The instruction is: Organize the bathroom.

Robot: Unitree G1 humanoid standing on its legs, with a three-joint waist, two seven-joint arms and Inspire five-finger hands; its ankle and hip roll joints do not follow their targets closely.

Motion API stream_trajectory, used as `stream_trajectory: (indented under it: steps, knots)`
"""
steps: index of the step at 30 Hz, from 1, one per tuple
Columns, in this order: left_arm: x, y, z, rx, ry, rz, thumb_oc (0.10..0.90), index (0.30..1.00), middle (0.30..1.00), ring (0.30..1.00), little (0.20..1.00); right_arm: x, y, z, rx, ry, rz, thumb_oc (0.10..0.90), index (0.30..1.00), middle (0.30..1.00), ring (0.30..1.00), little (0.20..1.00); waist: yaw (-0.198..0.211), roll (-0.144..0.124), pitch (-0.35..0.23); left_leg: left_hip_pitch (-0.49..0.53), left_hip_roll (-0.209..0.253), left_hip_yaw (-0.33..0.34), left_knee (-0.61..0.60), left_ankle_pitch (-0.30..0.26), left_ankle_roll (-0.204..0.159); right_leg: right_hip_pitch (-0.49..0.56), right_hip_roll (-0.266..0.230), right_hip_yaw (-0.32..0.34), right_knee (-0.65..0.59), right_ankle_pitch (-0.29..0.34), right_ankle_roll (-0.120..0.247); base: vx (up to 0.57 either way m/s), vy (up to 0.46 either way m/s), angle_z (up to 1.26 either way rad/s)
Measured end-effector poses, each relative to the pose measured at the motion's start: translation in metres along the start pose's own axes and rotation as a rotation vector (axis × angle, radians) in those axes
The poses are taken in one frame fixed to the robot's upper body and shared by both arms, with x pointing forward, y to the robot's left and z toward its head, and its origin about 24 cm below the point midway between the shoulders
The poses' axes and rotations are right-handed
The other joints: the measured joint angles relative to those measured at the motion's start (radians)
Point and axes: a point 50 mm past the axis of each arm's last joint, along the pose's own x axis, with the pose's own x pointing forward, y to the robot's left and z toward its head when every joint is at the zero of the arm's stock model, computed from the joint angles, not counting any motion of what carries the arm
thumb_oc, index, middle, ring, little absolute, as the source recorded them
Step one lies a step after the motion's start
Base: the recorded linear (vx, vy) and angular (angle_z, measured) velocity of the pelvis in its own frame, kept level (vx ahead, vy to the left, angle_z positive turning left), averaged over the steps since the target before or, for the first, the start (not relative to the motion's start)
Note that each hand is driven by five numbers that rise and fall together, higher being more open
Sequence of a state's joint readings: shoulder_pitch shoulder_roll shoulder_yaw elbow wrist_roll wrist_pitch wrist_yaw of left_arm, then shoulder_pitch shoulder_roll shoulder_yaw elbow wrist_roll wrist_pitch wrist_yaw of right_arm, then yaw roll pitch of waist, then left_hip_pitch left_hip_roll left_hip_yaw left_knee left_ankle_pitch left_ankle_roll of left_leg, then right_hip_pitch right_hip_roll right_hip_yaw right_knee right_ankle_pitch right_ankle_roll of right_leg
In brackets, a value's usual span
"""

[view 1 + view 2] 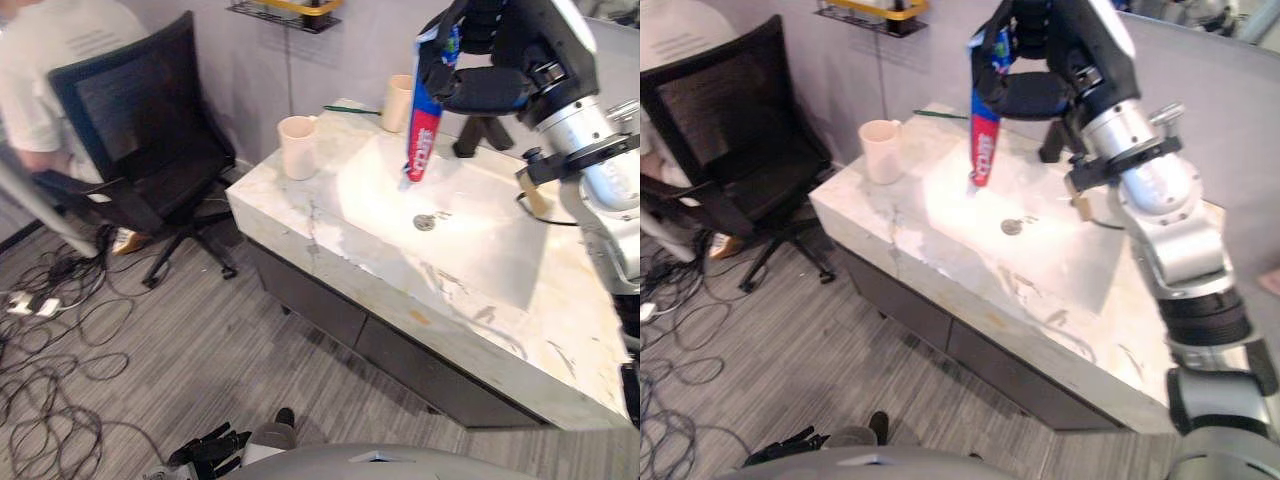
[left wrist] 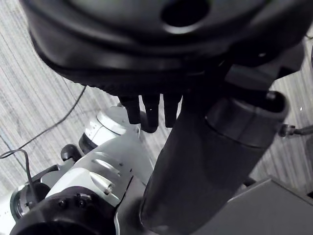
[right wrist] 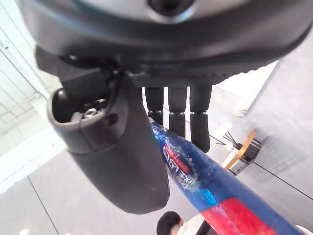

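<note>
A red, white and blue toothpaste tube (image 1: pixel 424 128) hangs upright over the basin of the marble sink counter (image 1: pixel 300 215), cap end down. My right hand (image 1: pixel 478 72) is shut on the tube's upper end; in the right wrist view the fingers (image 3: pixel 178 115) curl against the tube (image 3: pixel 205 181). A cream cup (image 1: pixel 298 146) stands on the counter's left corner. A second cup (image 1: pixel 397 102) stands at the back by the wall. My left hand (image 1: pixel 210 447) hangs low near the floor with relaxed fingers (image 2: pixel 149 113), holding nothing.
A black tap (image 1: pixel 483 132) stands behind the basin, and the drain (image 1: pixel 425 222) lies in its middle. A thin green stick (image 1: pixel 350 109) lies near the back cup. A black office chair (image 1: pixel 140 130) and a seated person (image 1: pixel 45 75) are at left. Loose cables (image 1: pixel 50 400) cover the floor.
</note>
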State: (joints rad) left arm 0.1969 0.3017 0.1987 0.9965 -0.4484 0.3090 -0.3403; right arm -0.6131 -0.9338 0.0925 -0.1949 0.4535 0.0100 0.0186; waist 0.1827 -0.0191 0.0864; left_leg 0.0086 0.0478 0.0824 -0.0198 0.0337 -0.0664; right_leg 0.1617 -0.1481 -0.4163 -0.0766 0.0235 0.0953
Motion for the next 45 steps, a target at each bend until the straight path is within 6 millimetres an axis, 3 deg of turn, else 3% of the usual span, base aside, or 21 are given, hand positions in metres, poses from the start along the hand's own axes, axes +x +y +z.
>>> stream_trajectory:
  steps: [8,15,20,22,23,24,25,26,27,28,30,31,33,34,36,38,40,45]
  knots:
    - [0.001,0.012,-0.017,0.055,0.107,0.088,0.800,0.900,0.900,0.900,0.900,0.001,0.004,-0.003,0.053,-0.012,-0.042,0.400,0.300,0.300,0.300,0.300,-0.021,-0.010,-0.001,0.022,-0.074,0.004,-0.003,0.001,0.050,-0.007,-0.077,0.041,0.059,-0.003,0.004,0.04,0.112,0.07]
    - [-0.003,0.024,-0.022,0.049,0.128,0.153,0.800,0.900,0.900,0.900,0.900,0.001,0.003,-0.009,0.066,0.003,-0.075,0.400,0.300,0.300,0.300,0.300,-0.026,-0.030,0.004,0.036,-0.089,0.028,-0.005,-0.009,0.064,-0.040,-0.114,0.073,0.120,-0.016,0.024,0.00,0.052,-0.14]
    - [-0.003,0.024,-0.022,0.081,0.137,0.164,0.800,0.900,0.900,0.900,0.900,0.000,0.001,-0.019,0.069,0.034,-0.103,0.400,0.300,0.300,0.300,0.300,-0.029,-0.010,0.013,0.036,-0.086,0.037,-0.015,-0.007,0.084,-0.116,-0.130,0.068,0.243,-0.021,0.033,0.03,-0.033,-0.10]
    - [-0.004,0.025,-0.020,0.087,0.125,0.185,0.800,0.900,0.900,0.900,0.900,0.000,0.000,-0.021,0.070,0.039,-0.113,0.400,0.300,0.300,0.300,0.300,-0.046,-0.010,0.016,0.039,-0.084,0.032,-0.034,0.016,0.084,-0.156,-0.114,0.083,0.276,-0.056,0.026,0.07,-0.120,-0.04]
    - [-0.002,0.023,-0.011,0.098,0.104,0.193,0.800,0.900,0.900,0.900,0.900,0.000,0.000,-0.020,0.068,0.031,-0.119,0.400,0.300,0.300,0.300,0.300,-0.071,0.007,0.031,0.033,-0.049,0.012,-0.043,0.023,0.083,-0.230,0.004,0.229,0.304,-0.109,0.024,0.05,-0.107,0.06]
    - [-0.002,0.023,-0.011,0.098,0.104,0.193,0.800,0.900,0.900,0.900,0.900,0.000,0.000,-0.020,0.068,0.031,-0.119,0.400,0.300,0.300,0.300,0.300,-0.071,0.007,0.031,0.033,-0.049,0.012,-0.043,0.023,0.083,-0.230,0.004,0.229,0.304,-0.109,0.024,0.07,-0.193,0.42]
    - [-0.003,0.023,-0.006,0.105,0.086,0.195,0.800,0.900,0.900,0.900,0.900,-0.002,0.000,-0.020,0.065,0.028,-0.126,0.400,0.300,0.300,0.300,0.300,-0.106,0.018,0.043,0.007,-0.023,-0.032,-0.027,0.024,0.057,-0.286,0.112,0.351,0.267,-0.110,0.034,0.02,-0.085,0.35]
    - [-0.003,0.023,-0.006,0.105,0.086,0.195,0.800,0.900,0.900,0.900,0.900,-0.002,0.000,-0.020,0.065,0.028,-0.126,0.400,0.300,0.300,0.300,0.300,-0.106,0.018,0.043,0.007,-0.023,-0.032,-0.027,0.024,0.057,-0.286,0.112,0.351,0.267,-0.110,0.034,0.06,-0.132,1.01]
    - [-0.004,0.023,0.006,0.127,0.040,0.189,0.800,0.900,0.900,0.900,0.900,-0.008,-0.003,-0.022,0.050,0.031,-0.138,0.400,0.300,0.300,0.300,0.300,-0.144,-0.014,0.040,-0.009,-0.040,-0.060,-0.016,0.023,0.059,-0.299,0.115,0.383,0.226,-0.080,-0.009,0.07,-0.077,0.91]
    - [-0.003,0.018,0.010,0.140,0.009,0.168,0.800,0.900,0.900,0.900,0.900,-0.010,-0.011,-0.024,0.023,0.052,-0.144,0.400,0.300,0.300,0.300,0.300,-0.124,-0.011,0.030,-0.003,-0.030,-0.060,-0.022,0.022,0.055,-0.296,0.106,0.325,0.230,-0.074,-0.034,0.11,-0.105,0.95]
    - [-0.001,0.014,0.007,0.144,0.017,0.148,0.800,0.900,0.900,0.900,0.900,-0.006,-0.024,-0.019,-0.024,0.051,-0.166,0.400,0.300,0.300,0.300,0.300,-0.097,0.006,0.017,-0.001,0.007,-0.045,-0.018,-0.004,0.020,-0.251,0.122,0.244,0.134,-0.064,-0.023,0.08,-0.058,0.26]
    - [-0.001,0.014,0.007,0.144,0.017,0.148,0.800,0.900,0.900,0.900,0.900,-0.006,-0.024,-0.019,-0.024,0.051,-0.166,0.400,0.300,0.300,0.300,0.300,-0.097,0.006,0.017,-0.001,0.007,-0.045,-0.018,-0.004,0.020,-0.251,0.122,0.244,0.134,-0.064,-0.023,0.06,-0.021,0.27]
    - [-0.001,0.018,-0.016,0.139,0.111,0.166,0.800,0.900,0.900,0.900,0.900,-0.004,-0.032,-0.012,-0.055,0.034,-0.191,0.400,0.300,0.300,0.300,0.300,-0.092,0.013,0.011,0.004,0.035,-0.033,-0.017,-0.009,0.015,-0.211,0.146,0.223,0.079,-0.016,-0.041,0.06,-0.011,0.26]
    - [-0.001,0.018,-0.016,0.139,0.111,0.166,0.800,0.900,0.900,0.900,0.900,-0.004,-0.032,-0.012,-0.055,0.034,-0.191,0.400,0.300,0.300,0.300,0.300,-0.092,0.013,0.011,0.004,0.035,-0.033,-0.017,-0.009,0.015,-0.211,0.146,0.223,0.079,-0.016,-0.041,0.05,-0.006,0.09]
    - [-0.002,0.018,-0.042,0.115,0.175,0.158,0.800,0.900,0.900,0.900,0.900,-0.004,-0.035,-0.010,-0.066,0.030,-0.196,0.400,0.300,0.300,0.300,0.300,-0.091,0.024,0.002,0.022,0.037,-0.032,-0.016,-0.005,0.010,-0.184,0.151,0.221,0.059,0.000,-0.063,0.06,0.012,-0.02]
    - [-0.003,0.019,-0.051,0.111,0.201,0.158,0.800,0.900,0.900,0.900,0.900,-0.004,-0.036,-0.009,-0.066,0.027,-0.199,0.400,0.300,0.300,0.300,0.300,-0.091,0.035,-0.005,0.035,0.034,-0.028,-0.021,0.001,-0.005,-0.164,0.148,0.221,0.044,0.012,-0.059,0.03,0.007,-0.01]
    - [-0.004,0.019,-0.052,0.119,0.205,0.162,0.800,0.900,0.900,0.900,0.900,-0.004,-0.035,-0.008,-0.066,0.021,-0.197,0.400,0.300,0.300,0.300,0.300,-0.091,0.040,-0.008,0.038,0.030,-0.028,-0.023,-0.001,-0.006,-0.152,0.143,0.221,0.026,0.021,-0.061,0.00,0.000,0.00]
    - [0.003,0.008,-0.025,0.160,0.107,0.137,0.800,0.900,0.900,0.900,0.900,-0.003,-0.031,-0.009,-0.038,0.016,-0.210,0.400,0.300,0.300,0.300,0.300,-0.074,0.040,-0.008,0.073,-0.002,-0.035,-0.052,-0.002,-0.003,-0.114,0.115,0.216,-0.001,0.039,-0.066,0.03,0.011,0.08]
